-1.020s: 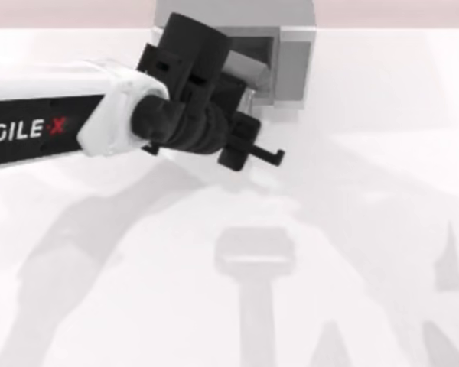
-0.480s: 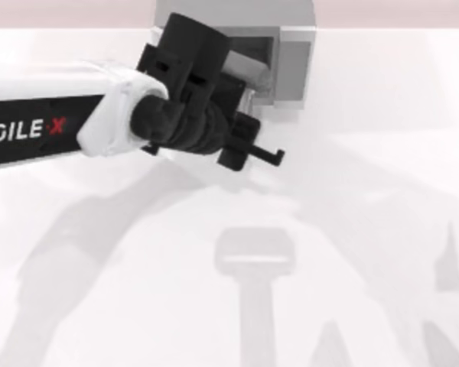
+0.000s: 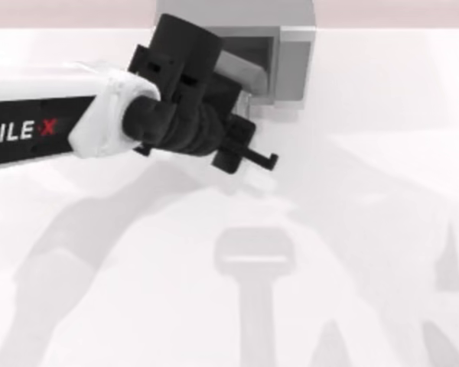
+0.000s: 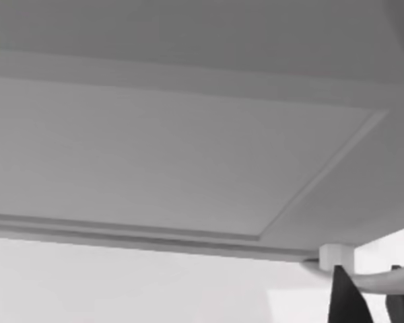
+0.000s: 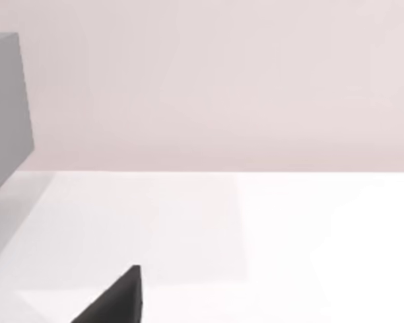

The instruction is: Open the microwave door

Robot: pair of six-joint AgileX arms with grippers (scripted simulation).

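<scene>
The microwave (image 3: 291,15) stands at the table's far edge, in the middle. Its door (image 3: 245,70) hangs partly open, swung out from the front at an angle. My left gripper (image 3: 252,141) is right in front of the door's free edge. The left wrist view is filled by the door (image 4: 155,155) and its window; the pale bar handle (image 4: 380,280) runs between my left gripper's (image 4: 372,289) two dark fingers (image 4: 343,299), which are shut on it. My right gripper (image 5: 124,296) shows only as a dark tip in its own wrist view, away from the microwave (image 5: 3,108).
The narrow grey control panel (image 3: 294,69) sits to the right of the door opening. The white table (image 3: 352,229) carries only arm shadows. A pink wall (image 5: 222,81) rises behind the table's far edge.
My left arm has drawn slightly to the left and towards the table's front, holding the handle, and the door has swung a little further out.
</scene>
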